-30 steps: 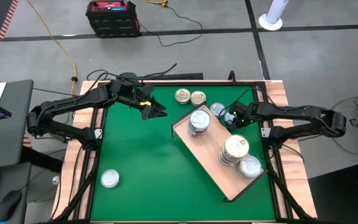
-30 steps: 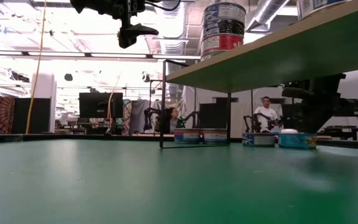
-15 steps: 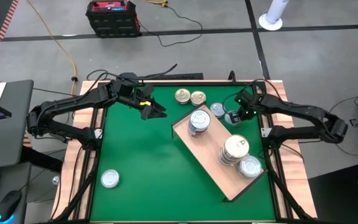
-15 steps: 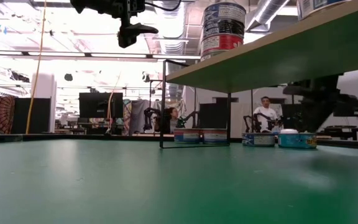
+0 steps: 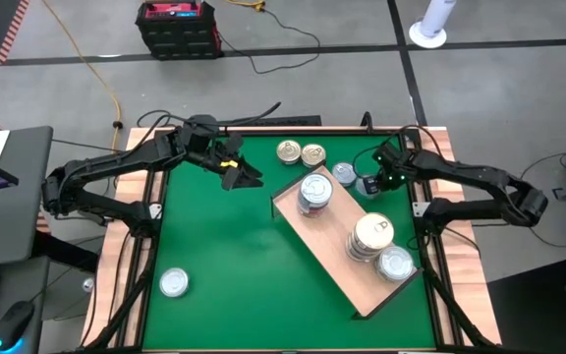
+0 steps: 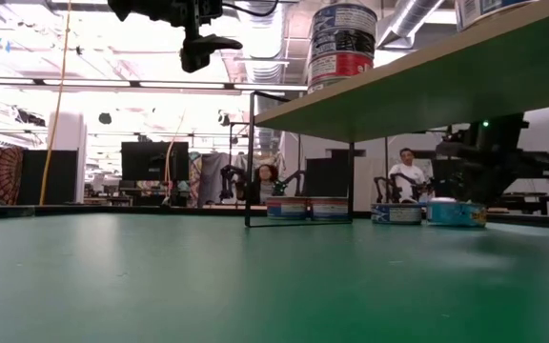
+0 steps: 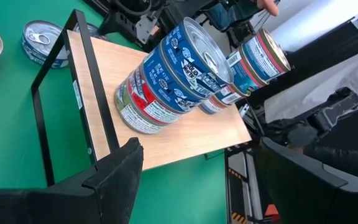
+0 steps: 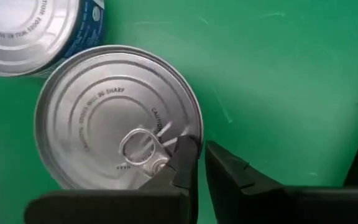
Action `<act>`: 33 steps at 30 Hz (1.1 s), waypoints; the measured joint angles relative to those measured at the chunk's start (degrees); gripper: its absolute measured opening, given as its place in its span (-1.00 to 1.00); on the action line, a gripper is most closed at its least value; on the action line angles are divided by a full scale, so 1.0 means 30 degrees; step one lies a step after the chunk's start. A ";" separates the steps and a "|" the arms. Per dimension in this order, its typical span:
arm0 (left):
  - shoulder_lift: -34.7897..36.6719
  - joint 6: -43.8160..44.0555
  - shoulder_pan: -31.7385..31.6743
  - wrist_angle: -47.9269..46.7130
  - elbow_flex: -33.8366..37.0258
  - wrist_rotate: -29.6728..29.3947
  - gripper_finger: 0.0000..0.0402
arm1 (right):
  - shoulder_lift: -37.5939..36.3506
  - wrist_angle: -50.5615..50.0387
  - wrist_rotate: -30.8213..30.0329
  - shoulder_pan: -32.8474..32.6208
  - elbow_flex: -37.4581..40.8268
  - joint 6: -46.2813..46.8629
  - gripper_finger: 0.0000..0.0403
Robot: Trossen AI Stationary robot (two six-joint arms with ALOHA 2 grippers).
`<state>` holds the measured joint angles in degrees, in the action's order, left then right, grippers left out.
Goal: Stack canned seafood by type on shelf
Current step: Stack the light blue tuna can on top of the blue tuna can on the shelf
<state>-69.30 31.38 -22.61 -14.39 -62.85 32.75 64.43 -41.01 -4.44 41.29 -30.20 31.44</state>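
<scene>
Right gripper point(image 8: 201, 163), fingers nearly pressed together and holding nothing, hangs over a silver-lidded tin point(image 8: 118, 117) on the green mat point(image 5: 234, 256) just beyond the shelf point(image 5: 334, 246); stacked cans point(image 5: 313, 193) stand on the shelf; left gripper point(image 5: 248, 176), fingers spread, hovers far left.

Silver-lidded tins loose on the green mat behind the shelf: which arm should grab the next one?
Right. Its claw hangs directly over a silver pull-tab tin on the green mat, fingers nearly together. The left claw hovers high over bare mat, farther from those tins.
</scene>
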 joint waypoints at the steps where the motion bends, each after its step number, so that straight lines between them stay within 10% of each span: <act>1: 0.0000 -0.0041 0.0000 -0.0007 0.0000 0.0000 0.50 | 0.0228 0.0148 -0.0002 0.0048 0.0231 0.0005 -0.71; 19: 0.0000 -0.0042 0.0007 0.0008 0.0000 0.0486 0.50 | 0.1275 -0.1736 -0.2048 0.1323 0.0262 0.1478 -0.83; 33: -0.0007 0.0486 0.0000 0.0037 0.0000 0.0503 0.50 | -0.3600 -0.5101 -0.2602 0.0060 -0.3269 0.1395 -0.82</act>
<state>-69.32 32.84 -22.61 -14.28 -62.85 34.26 53.64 -56.32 -12.24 41.47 -40.00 35.63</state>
